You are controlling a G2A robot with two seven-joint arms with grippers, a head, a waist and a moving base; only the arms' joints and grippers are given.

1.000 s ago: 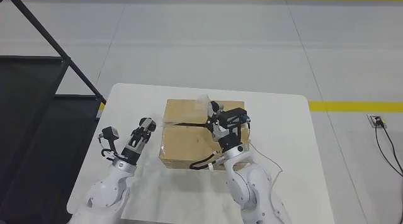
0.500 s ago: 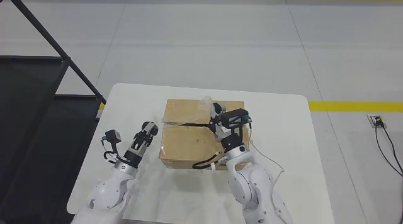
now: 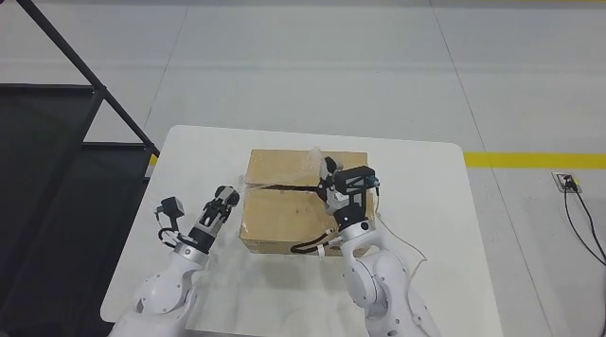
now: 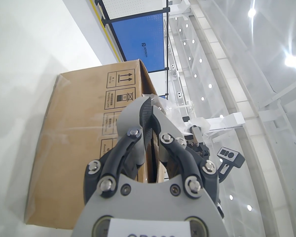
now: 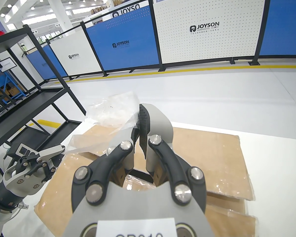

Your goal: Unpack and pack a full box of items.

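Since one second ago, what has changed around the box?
The right gripper, shut on the clear plastic bag, shifted a little over the box toward the robot's right, carrying the bag along. The left gripper, shut and empty, eased slightly back toward the robot and remains beside the box. Nothing was taken or let go, and the box has not moved on the table.

I see my right end effector [image 3: 330, 165] has drifted a little toward 3 o'clock above the box [image 3: 284, 219], and the clear plastic bag [image 3: 315, 154] pinched in it has gone the same way. My left end effector [image 3: 227, 195], fingers together, has slid slightly toward 5 o'clock, wrist following, and now sits just beside the box's 9 o'clock wall
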